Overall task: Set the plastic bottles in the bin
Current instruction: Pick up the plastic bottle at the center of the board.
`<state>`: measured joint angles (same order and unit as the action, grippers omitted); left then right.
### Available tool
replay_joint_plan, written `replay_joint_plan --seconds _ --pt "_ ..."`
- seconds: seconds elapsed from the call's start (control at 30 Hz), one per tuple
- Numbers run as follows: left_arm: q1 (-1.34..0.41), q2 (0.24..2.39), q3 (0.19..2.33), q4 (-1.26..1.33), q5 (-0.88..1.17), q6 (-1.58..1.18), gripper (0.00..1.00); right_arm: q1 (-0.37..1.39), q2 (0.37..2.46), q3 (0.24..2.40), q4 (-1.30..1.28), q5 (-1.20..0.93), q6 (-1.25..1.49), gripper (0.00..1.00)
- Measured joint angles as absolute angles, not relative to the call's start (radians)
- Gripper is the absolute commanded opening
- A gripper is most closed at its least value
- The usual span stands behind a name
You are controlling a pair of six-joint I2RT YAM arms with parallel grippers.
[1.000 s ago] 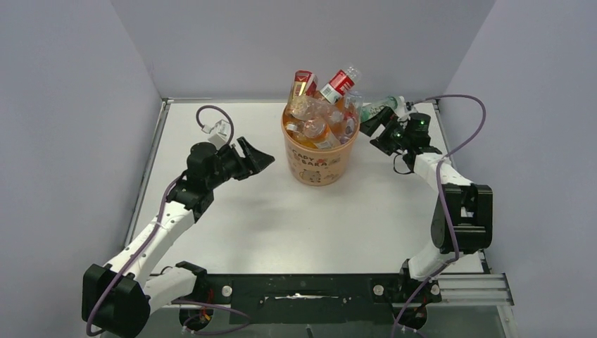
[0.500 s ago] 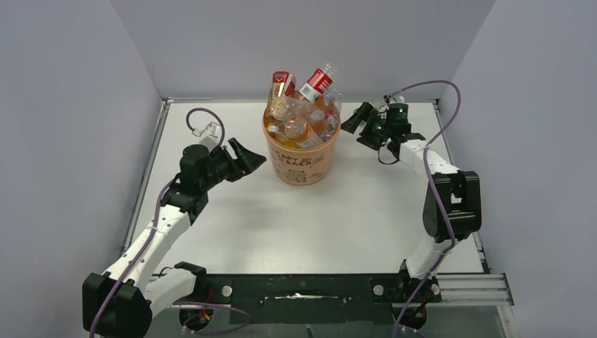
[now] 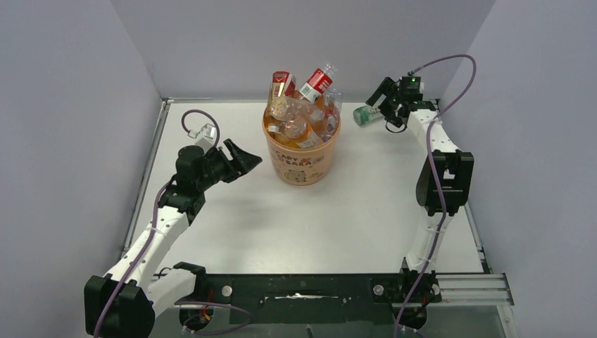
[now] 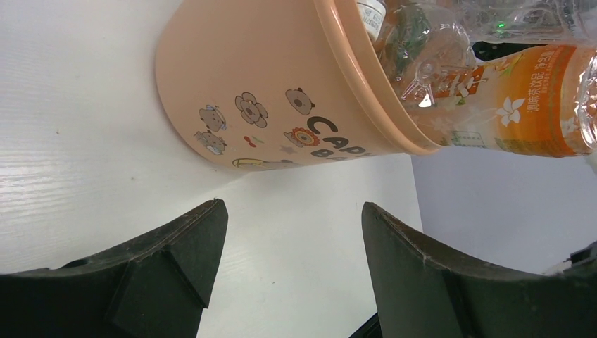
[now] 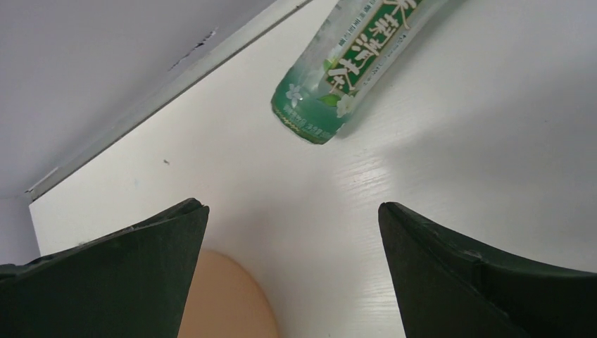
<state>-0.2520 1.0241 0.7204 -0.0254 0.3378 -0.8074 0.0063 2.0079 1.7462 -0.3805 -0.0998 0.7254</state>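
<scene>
The pale-orange bin stands at the back middle of the table, heaped above its rim with plastic bottles; two red-labelled ones stick out on top. Its printed side and an orange-labelled bottle fill the left wrist view. My left gripper hovers open just left of the bin, holding nothing. One green-labelled bottle lies on its side on the table at the back right. My right gripper is wide open just right of it, with nothing between the fingers.
Grey walls close the table at the back and both sides, and the green bottle lies close to the back wall. A curve of the bin shows at the lower left of the right wrist view.
The bin has slid a little left. My right arm has swung back toward the rear wall, and the green bottle now lies free on the table. The left arm drew slightly left.
</scene>
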Motion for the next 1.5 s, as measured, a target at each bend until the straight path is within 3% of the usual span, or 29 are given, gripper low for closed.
replay_joint_plan --seconds 0.3,1.5 --pt "-0.207 1.033 0.712 -0.009 0.381 -0.808 0.69 0.006 2.185 1.79 -0.41 -0.062 0.833 0.98" --pt "-0.024 1.111 0.694 0.051 0.578 -0.793 0.69 0.027 2.365 1.86 -0.189 0.014 1.136 0.98"
